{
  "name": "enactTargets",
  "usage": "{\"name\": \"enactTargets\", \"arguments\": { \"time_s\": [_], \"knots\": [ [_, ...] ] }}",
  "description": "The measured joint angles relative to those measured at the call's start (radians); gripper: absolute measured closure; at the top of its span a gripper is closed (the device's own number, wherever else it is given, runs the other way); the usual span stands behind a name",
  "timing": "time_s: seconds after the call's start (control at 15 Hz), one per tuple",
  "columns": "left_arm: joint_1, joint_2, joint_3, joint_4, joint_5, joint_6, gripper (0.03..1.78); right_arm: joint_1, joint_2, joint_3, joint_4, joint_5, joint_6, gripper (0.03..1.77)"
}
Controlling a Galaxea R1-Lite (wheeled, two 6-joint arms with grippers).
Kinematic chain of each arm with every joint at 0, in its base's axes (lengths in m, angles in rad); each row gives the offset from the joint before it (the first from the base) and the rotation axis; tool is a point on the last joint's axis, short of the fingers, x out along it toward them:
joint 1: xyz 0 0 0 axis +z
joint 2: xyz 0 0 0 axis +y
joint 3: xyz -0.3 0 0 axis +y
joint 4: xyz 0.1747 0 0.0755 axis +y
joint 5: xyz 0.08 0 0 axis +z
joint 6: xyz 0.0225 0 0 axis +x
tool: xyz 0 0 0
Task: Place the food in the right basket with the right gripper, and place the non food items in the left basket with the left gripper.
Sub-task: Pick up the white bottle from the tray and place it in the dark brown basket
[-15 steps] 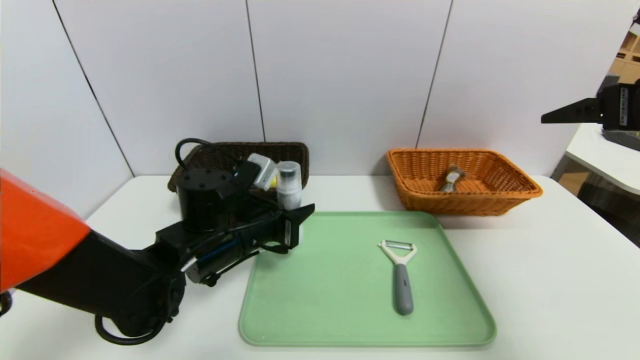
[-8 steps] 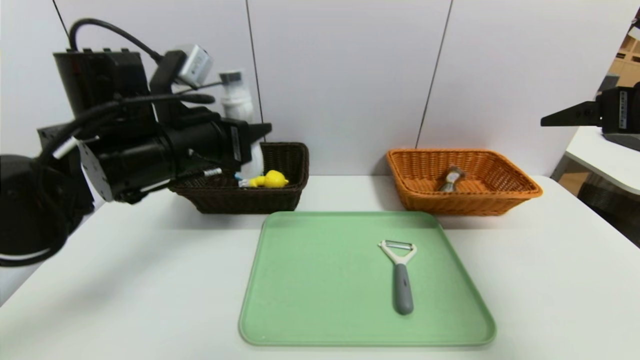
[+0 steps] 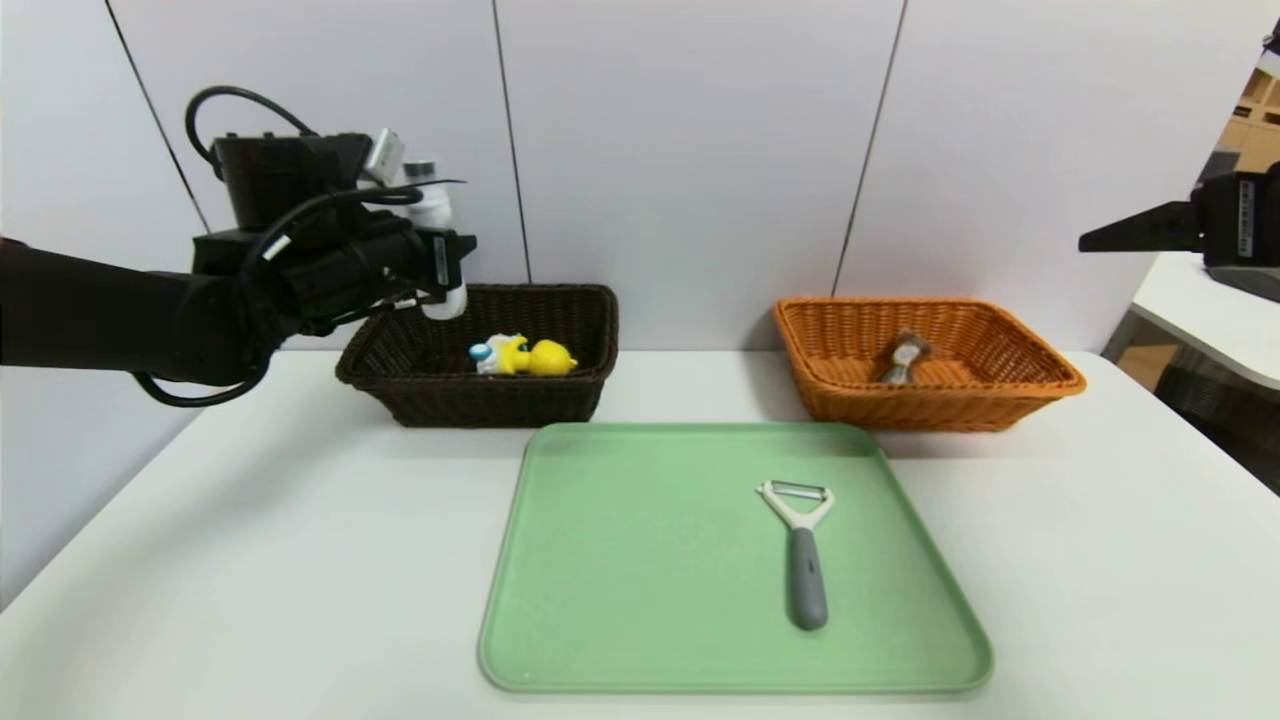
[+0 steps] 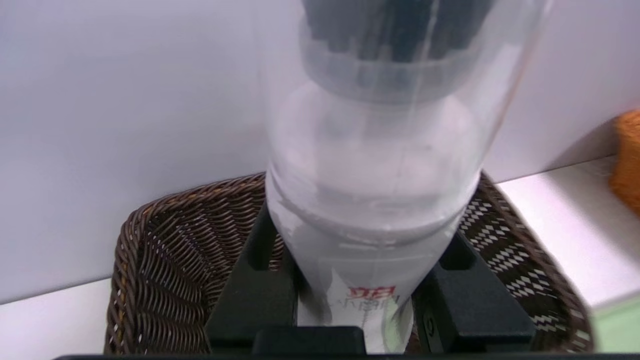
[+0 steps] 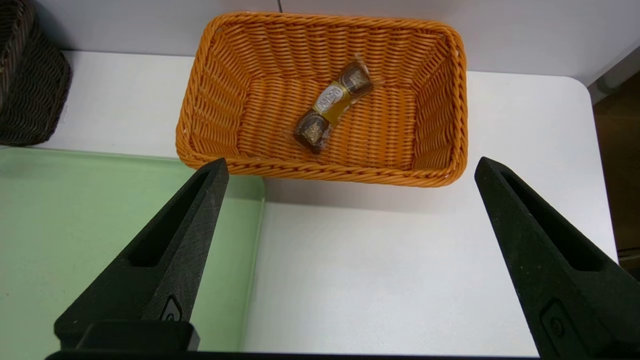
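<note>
A clear bottle with a grey cap [image 3: 433, 212] is gripped upright by the left gripper [image 3: 462, 250], its jaws closed on the bottle, and is held above the left end of the dark brown basket [image 3: 490, 400], where a yellow duck toy [image 3: 548, 358] is already lodged. The bottle is judged light and stiff, its smooth round wall liable to slip or turn if pinched unevenly; it is best held about the middle and released low, clear of the rim. A peeler [image 3: 806, 560] is left on the green tray [image 3: 640, 560]; its thick grey handle, probably firm, is the place to be grasped, away from the blade. A wrapped snack [image 5: 332, 104], likely soft and easily crushed, is seen in the orange basket [image 5: 320, 172], near which the right gripper [image 5: 350, 162] is parked, open and unladen.
</note>
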Motion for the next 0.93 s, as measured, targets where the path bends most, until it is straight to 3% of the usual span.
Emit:
{"name": "enactTargets", "arguments": {
  "time_s": [0.53,0.93],
  "knots": [
    [0.058,0.166,-0.004,-0.035,0.009,-0.006,1.19,-0.008,-0.001,0.001,0.0,-0.003,-0.001,0.1],
    [0.058,0.181,0.0,-0.036,0.019,-0.006,0.63,-0.007,0.001,0.001,0.0,-0.002,-0.002,0.1]
  ]
}}
